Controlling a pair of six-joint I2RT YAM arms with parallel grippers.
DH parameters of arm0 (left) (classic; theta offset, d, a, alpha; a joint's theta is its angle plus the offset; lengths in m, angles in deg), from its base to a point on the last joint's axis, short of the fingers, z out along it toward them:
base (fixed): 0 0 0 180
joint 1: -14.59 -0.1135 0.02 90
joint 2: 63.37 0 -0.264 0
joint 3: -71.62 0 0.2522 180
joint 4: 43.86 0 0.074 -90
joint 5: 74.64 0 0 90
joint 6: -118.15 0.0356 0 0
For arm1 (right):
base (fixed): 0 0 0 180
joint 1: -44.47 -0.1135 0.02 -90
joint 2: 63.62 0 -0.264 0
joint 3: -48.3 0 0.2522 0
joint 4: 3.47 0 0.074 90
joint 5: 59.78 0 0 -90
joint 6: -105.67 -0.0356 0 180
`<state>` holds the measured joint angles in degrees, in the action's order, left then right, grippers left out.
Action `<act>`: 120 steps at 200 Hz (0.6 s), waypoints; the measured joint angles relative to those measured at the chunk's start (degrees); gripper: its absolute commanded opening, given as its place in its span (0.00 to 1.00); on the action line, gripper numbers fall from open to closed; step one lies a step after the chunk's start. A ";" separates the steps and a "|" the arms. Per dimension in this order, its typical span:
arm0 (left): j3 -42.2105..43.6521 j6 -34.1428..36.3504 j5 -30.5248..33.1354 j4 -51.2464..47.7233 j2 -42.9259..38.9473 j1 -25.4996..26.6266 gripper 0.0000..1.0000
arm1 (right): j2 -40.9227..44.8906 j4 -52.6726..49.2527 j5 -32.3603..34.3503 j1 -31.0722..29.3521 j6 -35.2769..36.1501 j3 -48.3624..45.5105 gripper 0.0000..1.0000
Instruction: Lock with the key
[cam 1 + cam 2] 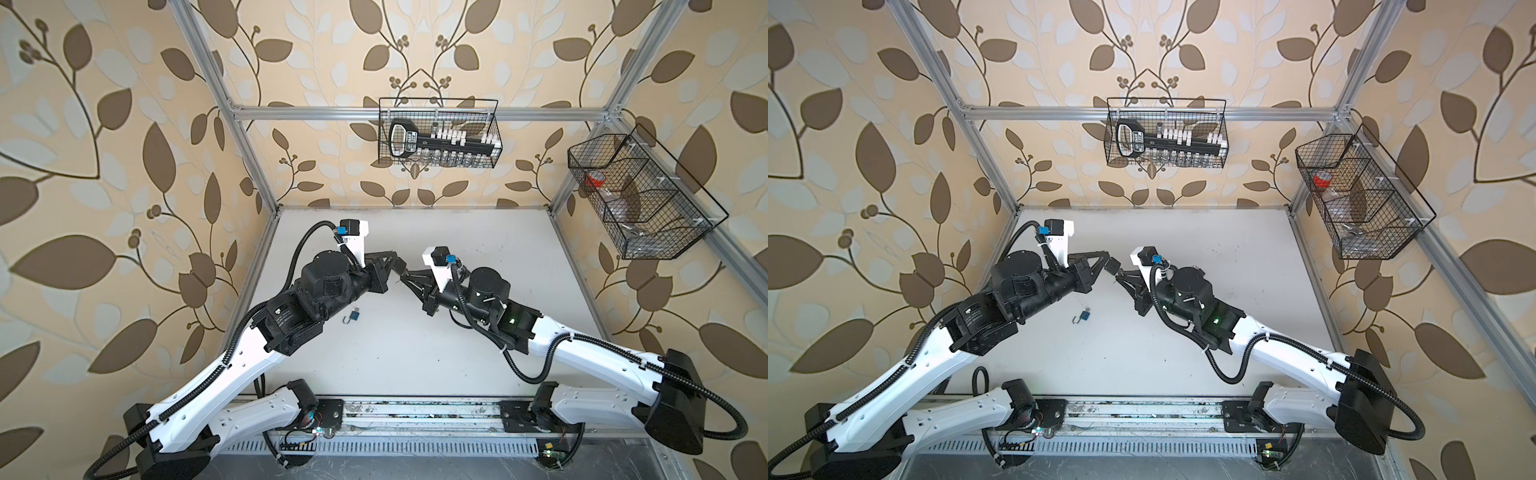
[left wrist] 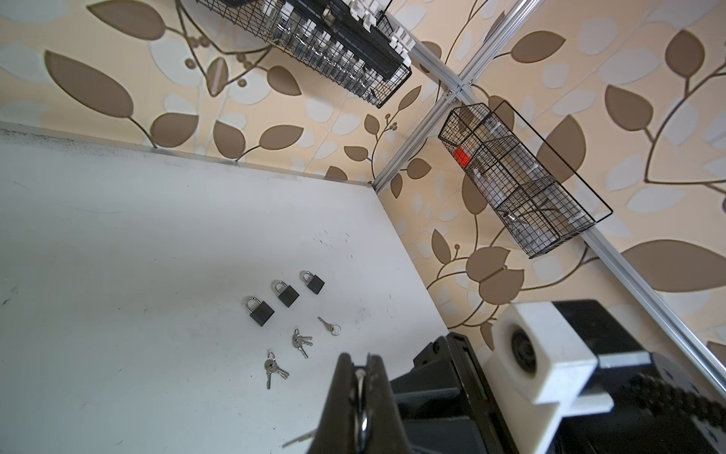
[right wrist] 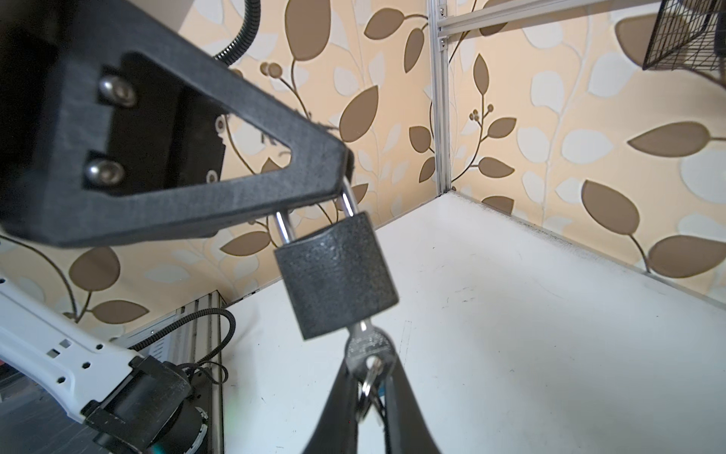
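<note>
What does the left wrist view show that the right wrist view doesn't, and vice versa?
Left wrist only: three closed black padlocks in a row on the white table, with three loose sets of small silver keys beside them.
Right wrist only: the body of the held black padlock, the silver key seated in its keyhole, and the right gripper closed on that key.
Both: the left gripper shut on the silver shackle, the table, leaf-patterned wallpaper, aluminium frame, black wire basket.
</note>
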<state>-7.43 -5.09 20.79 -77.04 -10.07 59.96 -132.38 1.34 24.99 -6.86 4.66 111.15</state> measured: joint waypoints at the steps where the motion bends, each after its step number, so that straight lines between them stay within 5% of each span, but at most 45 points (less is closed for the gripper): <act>1: 0.00 0.00 0.00 0.00 0.00 0.00 0.00 | 0.00 0.00 0.02 0.00 0.09 0.00 0.07; 21: 0.04 0.00 0.13 -0.02 -0.28 0.00 0.00 | 0.02 0.13 0.13 -0.04 0.11 -0.13 0.00; 120: 1.03 -0.20 -0.31 1.53 -2.99 0.02 0.00 | 3.96 -2.62 4.11 2.19 1.05 -9.35 0.00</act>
<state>-6.41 -5.28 20.48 -75.51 -13.07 59.98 -128.42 -1.28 29.10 -4.67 5.71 101.79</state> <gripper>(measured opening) 0.054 0.081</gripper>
